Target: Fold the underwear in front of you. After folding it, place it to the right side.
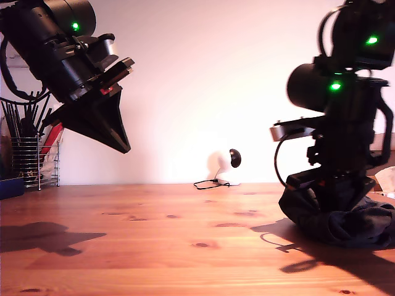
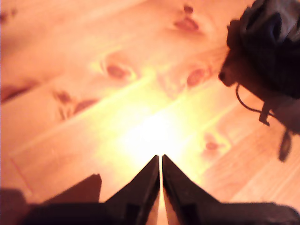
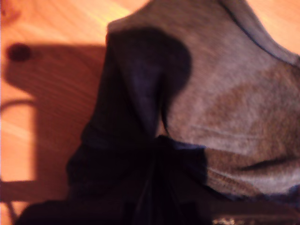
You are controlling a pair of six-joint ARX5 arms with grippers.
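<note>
Right under my second gripper [image 1: 330, 197]: the underwear [image 3: 225, 93], bunched in a wrinkled heap rather than spread flat, a thick dark fold running straight up to the jaws. Cannot tell whether those jaws are spread, pressed together or pinching cloth; only darkness there in the second wrist view.

Likely trouble from here:
- Lifting with only one layer caught, and dragging the heap open into a worse tangle.
- Lifting with too much caught, and carrying the whole lump instead of a single edge.
- Pressing down hard enough to skid cloth across the smooth wooden table [image 1: 154, 234], with nothing pinning the other side.
- Folding without first flattening, and ending with a wad, not a fold.

Pose of the second arm: low, wrist bent steeply down, fingers buried in the garment's near edge.

Farther out, well apart from the cloth: my first gripper [image 1: 125, 147], raised high above bare table, tilted down and toward the heap, jaws pressed together into a sharp point with only a thin slit between, holding nothing. Too far off to help pin or stretch anything as posed.

Beyond both grippers, at the back wall: a small white device [image 1: 225, 166] with a dark cable, and a wire rack [image 1: 31, 154] of dark utensils.
</note>
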